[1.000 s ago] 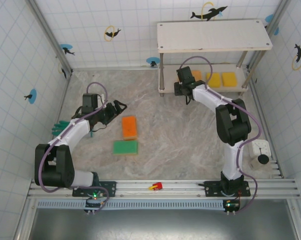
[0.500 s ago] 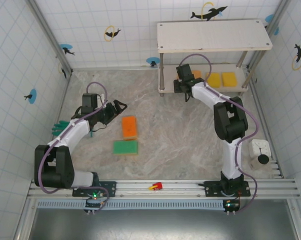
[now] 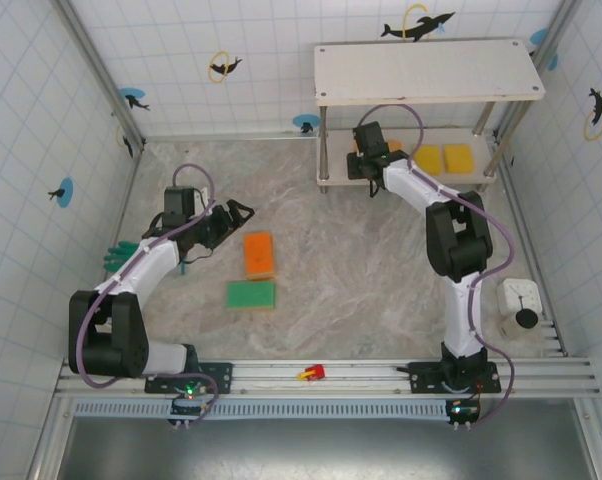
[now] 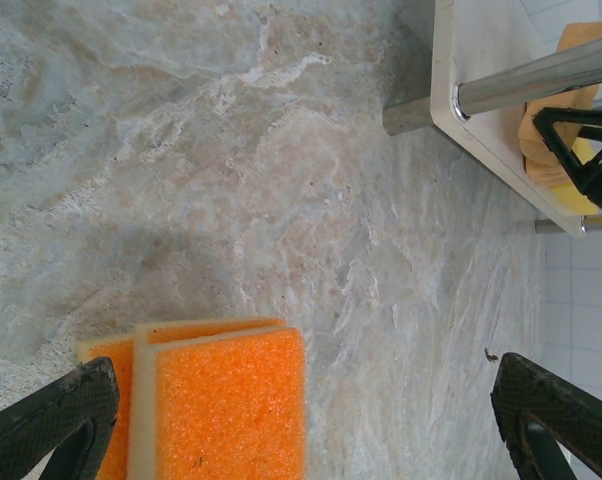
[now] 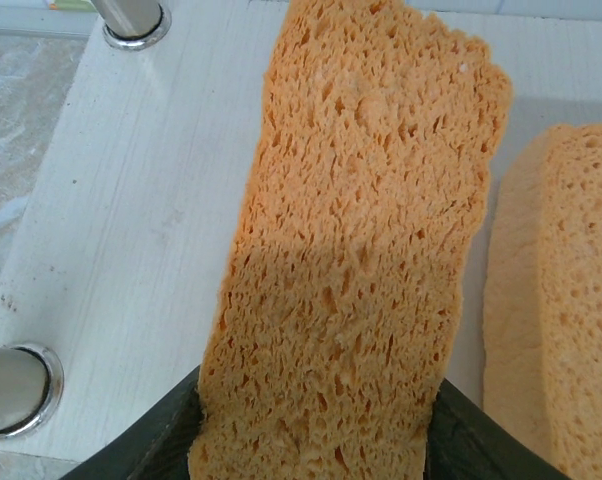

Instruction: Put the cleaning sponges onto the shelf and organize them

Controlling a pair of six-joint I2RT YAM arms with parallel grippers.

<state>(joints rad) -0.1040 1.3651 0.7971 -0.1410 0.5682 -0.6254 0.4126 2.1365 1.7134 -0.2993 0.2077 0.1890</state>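
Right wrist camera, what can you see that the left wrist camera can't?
Right wrist: a close-up of the pale orange sponge pinched in the right claw, with another sponge lying beside it. Left wrist: orange sponges on the marble table by the open left claw. Both: the white shelf board and its metal legs.

white tiled walls [image 3: 261,45], marbled tabletop [image 3: 361,280]
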